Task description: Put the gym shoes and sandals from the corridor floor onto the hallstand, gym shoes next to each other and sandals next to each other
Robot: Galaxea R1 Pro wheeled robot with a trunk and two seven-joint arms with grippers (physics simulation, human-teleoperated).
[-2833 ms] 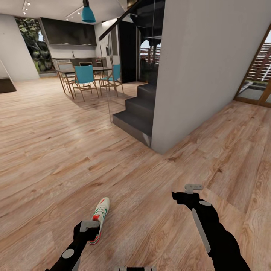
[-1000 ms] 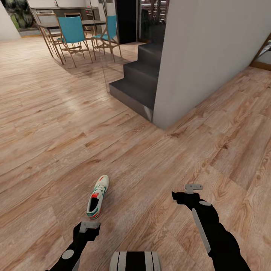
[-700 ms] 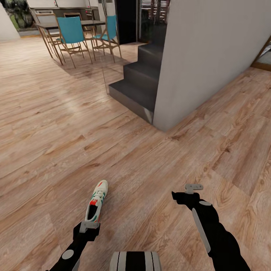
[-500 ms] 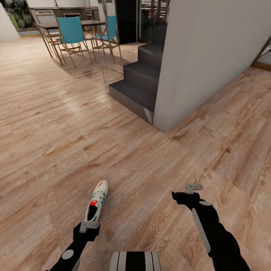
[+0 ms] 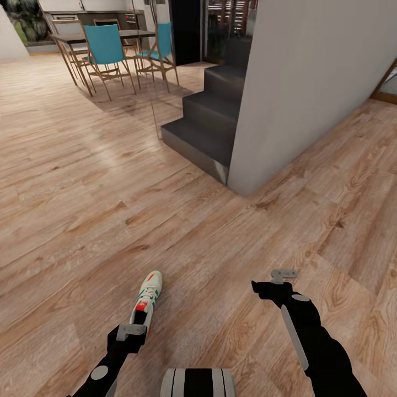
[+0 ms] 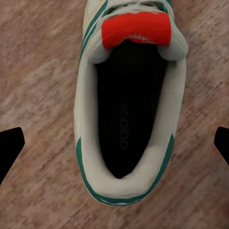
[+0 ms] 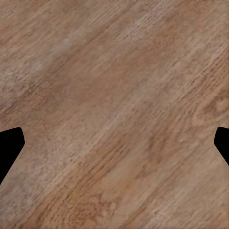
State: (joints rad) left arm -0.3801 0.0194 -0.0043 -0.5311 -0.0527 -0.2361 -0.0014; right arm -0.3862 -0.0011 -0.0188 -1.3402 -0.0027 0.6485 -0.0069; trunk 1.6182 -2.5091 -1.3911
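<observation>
Both arms reach forward and down from the trunk, black and jointed, the left one low and short in the head view, the right one stretched further out. The left gripper (image 5: 131, 331) hangs with its black fingers pointing downward — in its wrist view the two dark fingertips (image 6: 9, 148) sit far apart at opposite edges, so the jaws stand wide. The right gripper (image 5: 283, 273) points down at the floor; its fingertips (image 7: 8, 145) are likewise spread to the edges, probably at full spread, closed on nothing.
</observation>
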